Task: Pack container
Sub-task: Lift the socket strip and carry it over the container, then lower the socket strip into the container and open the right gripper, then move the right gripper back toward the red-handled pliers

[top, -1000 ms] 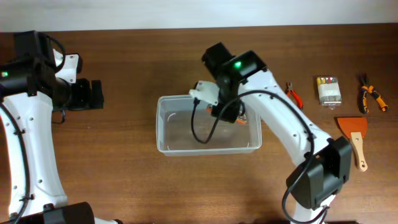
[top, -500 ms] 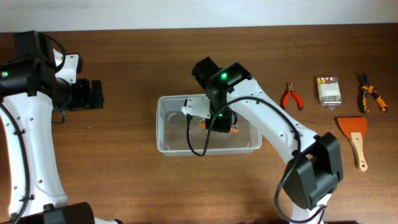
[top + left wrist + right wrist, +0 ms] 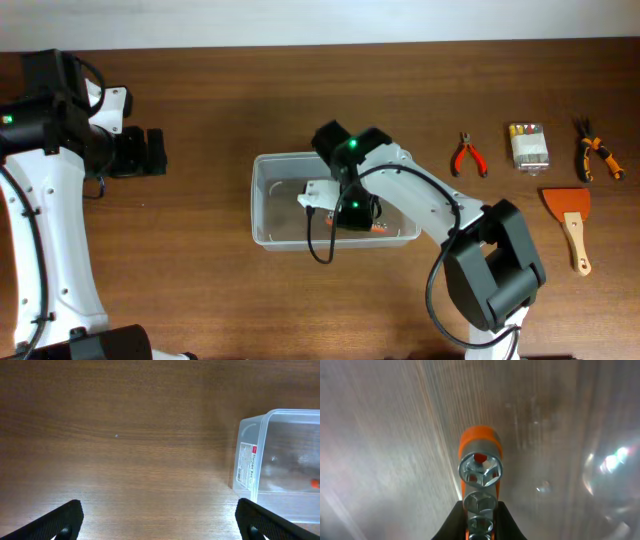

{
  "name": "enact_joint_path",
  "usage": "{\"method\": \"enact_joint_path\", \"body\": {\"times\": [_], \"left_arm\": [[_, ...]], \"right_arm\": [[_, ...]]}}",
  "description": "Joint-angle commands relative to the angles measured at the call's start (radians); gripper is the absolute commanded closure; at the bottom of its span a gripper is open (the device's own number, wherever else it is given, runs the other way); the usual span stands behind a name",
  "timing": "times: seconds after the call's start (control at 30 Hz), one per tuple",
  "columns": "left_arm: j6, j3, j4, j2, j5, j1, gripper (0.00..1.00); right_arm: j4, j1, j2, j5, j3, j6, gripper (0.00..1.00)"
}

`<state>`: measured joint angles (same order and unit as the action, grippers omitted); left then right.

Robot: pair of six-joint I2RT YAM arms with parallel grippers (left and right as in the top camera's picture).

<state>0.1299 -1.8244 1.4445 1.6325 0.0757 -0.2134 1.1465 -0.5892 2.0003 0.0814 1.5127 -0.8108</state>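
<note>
The container point(image 3: 262, 205) is sitting upright and open-topped near the middle of the bench point(image 3: 200, 290), its long sides running left to right. It is showing as a clear, translucent plastic tub, rectangular with rounded corners and a rimmed edge, the wood grain coming through its floor. A white printed label point(image 3: 247, 467) is facing out from its left end wall. My right pincer point(image 3: 480, 522) is hanging inside it, clamping an orange rail of metal sockets low in the right half.
</note>
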Motion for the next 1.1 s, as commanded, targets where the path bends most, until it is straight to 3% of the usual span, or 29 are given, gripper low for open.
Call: {"method": "enact_joint_path", "body": {"times": [0.0,0.23,0.3,0.37,0.5,0.53,0.63,0.7,0.83,1.07], "left_arm": [[-0.013,-0.011,0.0,0.005,0.014,0.003,0.01],[-0.013,-0.011,0.0,0.005,0.014,0.003,0.01],[-0.013,-0.011,0.0,0.005,0.014,0.003,0.01],[-0.013,-0.011,0.0,0.005,0.014,0.003,0.01],[-0.013,-0.011,0.0,0.005,0.014,0.003,0.01],[-0.013,-0.011,0.0,0.005,0.014,0.003,0.01],[-0.013,-0.011,0.0,0.005,0.014,0.003,0.01],[-0.013,-0.011,0.0,0.005,0.014,0.003,0.01],[-0.013,-0.011,0.0,0.005,0.014,0.003,0.01],[-0.013,-0.011,0.0,0.005,0.014,0.003,0.01]], "right_arm": [[-0.029,-0.005,0.004,0.021,-0.047,-0.003,0.89],[-0.058,-0.005,0.004,0.021,-0.066,0.008,0.76],[-0.065,-0.004,0.004,0.02,-0.066,0.012,0.64],[-0.073,-0.005,0.004,0.02,-0.065,0.023,0.59],[-0.084,-0.005,0.003,0.015,-0.045,0.069,0.39],[-0.082,-0.004,0.003,0.008,-0.025,0.095,0.28],[-0.037,-0.004,0.003,-0.033,0.089,0.183,0.15],[0.009,-0.004,0.003,-0.084,0.196,0.248,0.01],[0.115,0.036,0.003,-0.176,0.477,0.376,0.01],[0.294,0.217,0.003,-0.172,0.846,0.459,0.01]]}}
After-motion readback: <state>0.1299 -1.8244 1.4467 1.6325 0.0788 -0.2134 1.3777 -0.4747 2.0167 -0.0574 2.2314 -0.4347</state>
